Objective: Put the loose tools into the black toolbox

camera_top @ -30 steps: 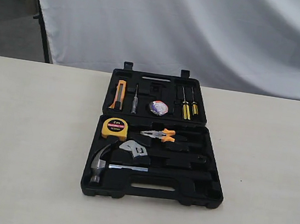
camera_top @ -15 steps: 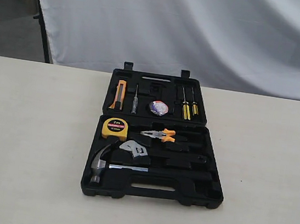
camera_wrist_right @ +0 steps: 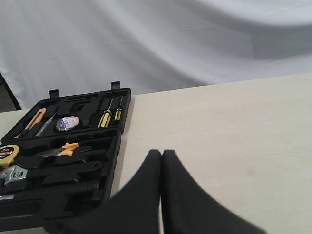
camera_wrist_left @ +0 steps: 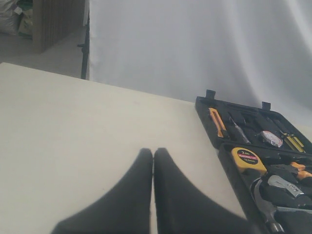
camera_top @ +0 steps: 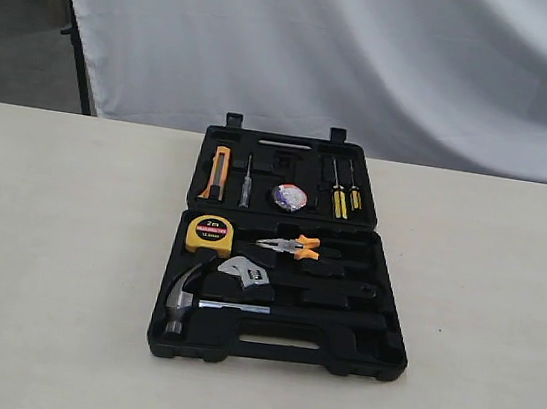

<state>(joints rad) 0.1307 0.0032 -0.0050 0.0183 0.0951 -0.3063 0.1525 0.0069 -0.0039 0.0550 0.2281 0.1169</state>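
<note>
The black toolbox (camera_top: 375, 354) lay open on the counter (camera_top: 53, 266), both halves flat. The claw hammer (camera_top: 180, 303) sat in its moulded recess along the near half, with the adjustable wrench (camera_top: 244, 272) just behind it and the tape roll (camera_top: 289, 198) in the far half. Each recess seemed shaped to stop its tool sliding. The packing looked done. The left claw (camera_wrist_left: 153, 156) and right claw (camera_wrist_right: 162, 158) were each pressed together and empty, over bare counter on either side of the case.

Yellow tape measure (camera_top: 209, 234) sits just beside the orange-handled pliers (camera_top: 293, 246). Farther back are an orange knife (camera_top: 217, 172) and two yellow-handled screwdrivers (camera_top: 338, 201). A white cloth (camera_top: 374, 56) hangs behind the pale surface (camera_top: 47, 235).
</note>
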